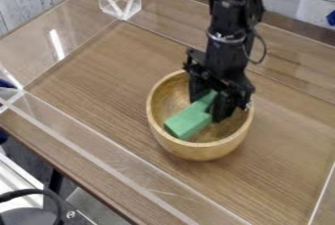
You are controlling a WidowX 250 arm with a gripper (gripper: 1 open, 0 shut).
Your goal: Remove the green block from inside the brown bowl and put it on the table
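The brown bowl (199,143), round light wood with a thick rim, sits on the table (118,92) right of the middle. My black gripper (217,101) points straight down into it and is shut on the upper end of the green block (191,118). The block hangs tilted, its lower left end reaching toward the bowl's inner floor; whether that end touches the wood I cannot tell. The fingertips are partly hidden by the block and by the gripper body.
Low clear acrylic walls (59,141) border the tabletop, with a clear corner bracket (121,4) at the back left. Bare wood lies to the left of and behind the bowl. A grey object (314,6) stands at the far right edge.
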